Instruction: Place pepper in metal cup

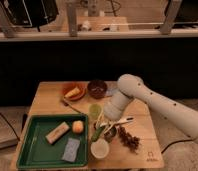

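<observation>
My gripper (108, 125) hangs over the middle of the wooden table, just in front of the translucent green cup (95, 110). It is shut on the green pepper (98, 133), which slants down to the left from the fingers (120, 121). The metal cup (112, 133) stands right under the gripper, partly hidden by it, with the pepper's lower end beside its left rim. The white cup (99, 148) stands just in front of them.
A dried reddish-brown chilli bunch (128, 139) lies right of the metal cup. A green tray (29, 150) at front left holds an orange (78, 126), a wooden block (58, 132) and a sponge (71, 149). An orange plate (73, 92) and a dark bowl (97, 88) stand at the back.
</observation>
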You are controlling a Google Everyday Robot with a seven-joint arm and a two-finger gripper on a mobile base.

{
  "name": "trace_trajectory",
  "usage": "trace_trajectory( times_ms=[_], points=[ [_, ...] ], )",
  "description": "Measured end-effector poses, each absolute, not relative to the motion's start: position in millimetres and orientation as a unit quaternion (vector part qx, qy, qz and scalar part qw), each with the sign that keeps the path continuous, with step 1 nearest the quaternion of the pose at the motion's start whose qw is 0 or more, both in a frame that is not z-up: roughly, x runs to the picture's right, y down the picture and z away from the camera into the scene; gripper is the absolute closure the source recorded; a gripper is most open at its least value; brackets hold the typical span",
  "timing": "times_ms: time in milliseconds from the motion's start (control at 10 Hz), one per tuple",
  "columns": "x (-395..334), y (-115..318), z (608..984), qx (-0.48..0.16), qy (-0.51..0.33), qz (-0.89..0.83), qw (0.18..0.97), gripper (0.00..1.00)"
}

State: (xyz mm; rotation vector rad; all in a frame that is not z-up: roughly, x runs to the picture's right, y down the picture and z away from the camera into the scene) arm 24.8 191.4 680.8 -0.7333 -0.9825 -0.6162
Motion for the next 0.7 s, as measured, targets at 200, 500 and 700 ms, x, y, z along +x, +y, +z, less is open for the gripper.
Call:
trace_trajectory(
  times_ms=[200, 500, 700],
  points=[
    [29, 193, 682, -0.343, -0.477, -0.274, 0.761, 0.98],
    [37, 193, 682, -0.348, -0.513, -0.245, 0.746, 0.98],
    [41, 193, 682, -0.348, -0.531, -0.226, 0.739, 0.98]
  ],
)
